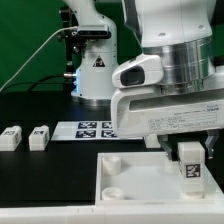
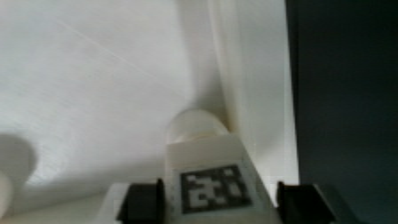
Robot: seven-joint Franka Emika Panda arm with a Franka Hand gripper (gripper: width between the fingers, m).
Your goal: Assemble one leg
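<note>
My gripper (image 1: 187,160) is closing on a leg (image 1: 188,168), a small white block with a black-and-white tag, upright over the far right corner of the large white tray-like piece (image 1: 125,180). In the wrist view the leg (image 2: 214,172) sits between my dark fingers (image 2: 143,200), its tip at the round corner socket (image 2: 196,124) beside the tray's raised rim (image 2: 240,90). Two more legs (image 1: 12,137) (image 1: 39,137) lie on the black table at the exterior view's left.
The marker board (image 1: 88,128) lies on the table behind the tray. The arm's white base (image 1: 92,70) stands at the back. Another round socket (image 1: 113,159) shows at the tray's far left corner. A dark table strip (image 2: 347,90) runs beside the tray's rim.
</note>
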